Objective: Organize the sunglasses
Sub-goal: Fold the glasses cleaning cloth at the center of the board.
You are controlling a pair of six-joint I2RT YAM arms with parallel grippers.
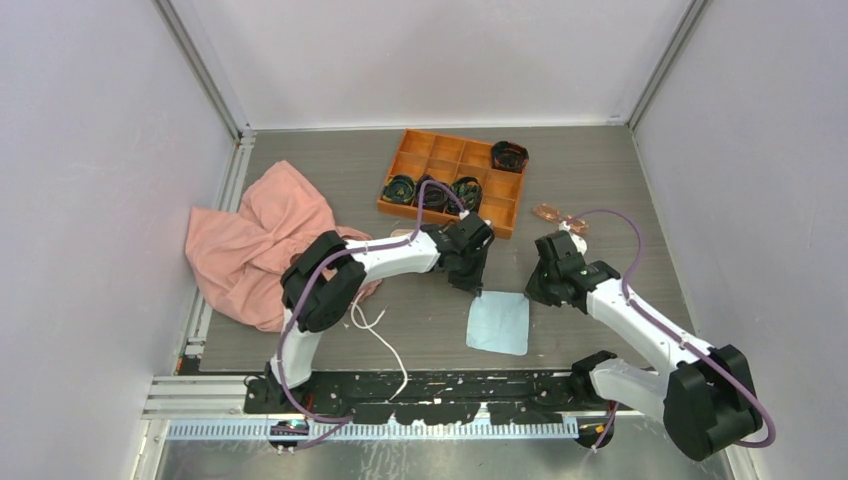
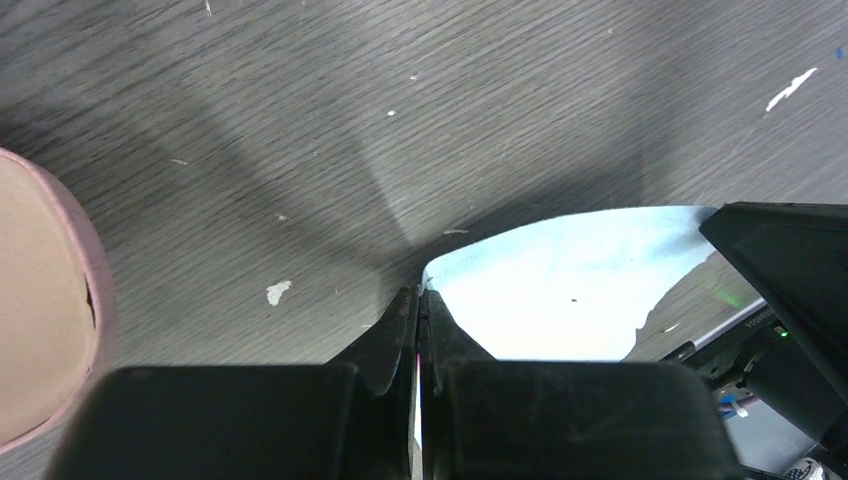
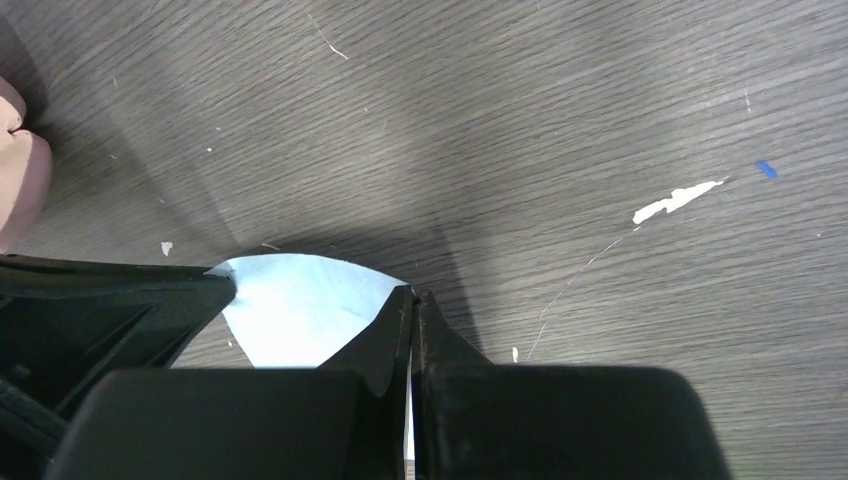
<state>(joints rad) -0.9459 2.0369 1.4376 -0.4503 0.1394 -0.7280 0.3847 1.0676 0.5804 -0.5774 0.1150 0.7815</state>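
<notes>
— Fingers (image 2: pixel 392 335) on my left gripper (image 2: pixel 421 298) are pressed together, with a corner of the light blue cloth (image 1: pixel 498 322) nipped at the tips. My right gripper (image 3: pixel 412 296) reads the same, jaws closed on the cloth's other far corner.

— So which step are you in?

— Cloth handling, I'd say. Both arms have the far edge, and the rest lies flat on the table (image 1: pixel 600 160) between them. The sunglasses (image 1: pixel 560 217) are untouched. They're on the table beyond the right gripper, just off the right end of the orange tray (image 1: pixel 440 155) and apart from the cloth.

— And next?

— My call is that the two corners must travel together and level, or the sheet twists or slips out of so thin a pinch. After that, one hand has to let go and reach for the glasses. That frame is thin, so it wants a light grip.

— Count for me, big to small.

— One table. One salmon fabric heap (image 1: pixel 255 250) on the left. One tray. One blue cloth. One pink case (image 2: pixel 40 310), mostly hidden under my left arm from above. One pair of sunglasses. Four dark coiled bundles (image 1: pixel 509 155) in the tray, three along the near row and one in the far right corner. One white cord (image 1: pixel 385 340) by the left base.
</notes>
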